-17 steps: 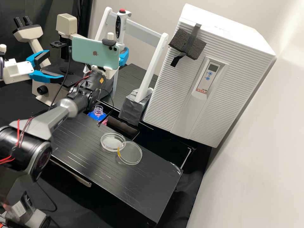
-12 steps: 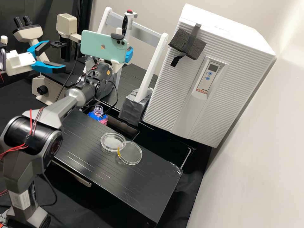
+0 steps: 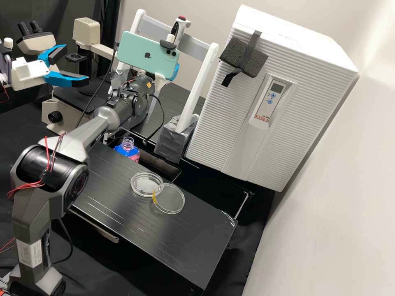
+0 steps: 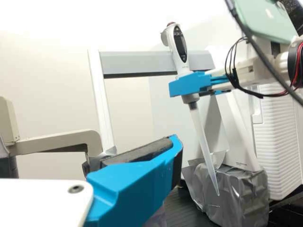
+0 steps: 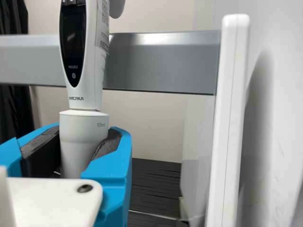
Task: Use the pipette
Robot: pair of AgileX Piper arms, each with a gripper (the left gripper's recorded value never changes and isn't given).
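The white pipette [image 3: 177, 28] stands nearly upright in front of the grey crossbar of the white stand [image 3: 203, 70]. My right gripper [image 3: 170, 74] is shut on its lower barrel, and the long clear tip [image 3: 153, 100] hangs below. In the right wrist view the pipette [image 5: 83, 71] sits between the blue fingers [image 5: 111, 161] of that gripper [image 5: 78, 158]. In the left wrist view the pipette [image 4: 178, 45] is held by the right gripper [image 4: 194, 86]. My left gripper [image 3: 66, 65] hangs open at the far left by the microscope, holding nothing.
Two clear petri dishes [image 3: 147, 183] [image 3: 169, 198] lie touching on the black tray [image 3: 185, 242]. A small bottle of pink liquid [image 3: 128, 149] stands behind them. A big white ribbed machine [image 3: 267, 94] stands at the right, a microscope [image 3: 53, 82] at the left, the stand's taped base [image 3: 175, 137] between.
My right arm has carried the pipette to the right along the stand's crossbar. The left gripper has drifted a little right and up, still open.
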